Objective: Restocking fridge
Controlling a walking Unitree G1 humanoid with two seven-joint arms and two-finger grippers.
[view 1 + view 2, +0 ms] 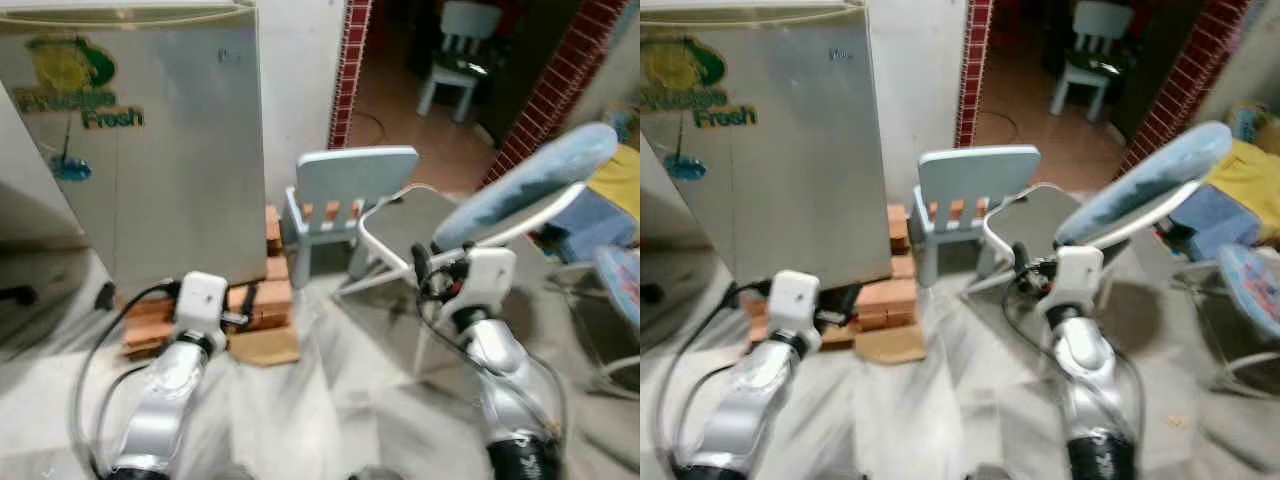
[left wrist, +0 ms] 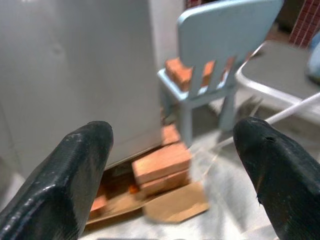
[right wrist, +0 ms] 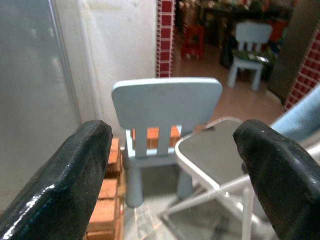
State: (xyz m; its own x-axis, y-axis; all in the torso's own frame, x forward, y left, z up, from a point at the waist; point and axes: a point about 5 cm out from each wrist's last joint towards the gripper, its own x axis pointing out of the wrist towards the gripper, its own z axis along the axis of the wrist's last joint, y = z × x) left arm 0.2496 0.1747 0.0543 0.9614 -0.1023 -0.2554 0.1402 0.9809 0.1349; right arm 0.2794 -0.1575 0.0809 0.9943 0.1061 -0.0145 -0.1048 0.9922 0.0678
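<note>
Both grippers are raised and spread wide, holding nothing: left gripper [image 2: 170,165], right gripper [image 3: 172,175]. Ahead of the left gripper, well apart, stands the fridge [image 1: 150,150], door closed, resting on bricks [image 1: 265,300]. A folding chair [image 1: 500,210] is before the right gripper, a small blue chair [image 1: 345,195] between it and the fridge.

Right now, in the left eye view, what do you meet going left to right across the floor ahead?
Fridge → stacked bricks → small light-blue chair → white-framed folding chair → another blue folding seat.
</note>
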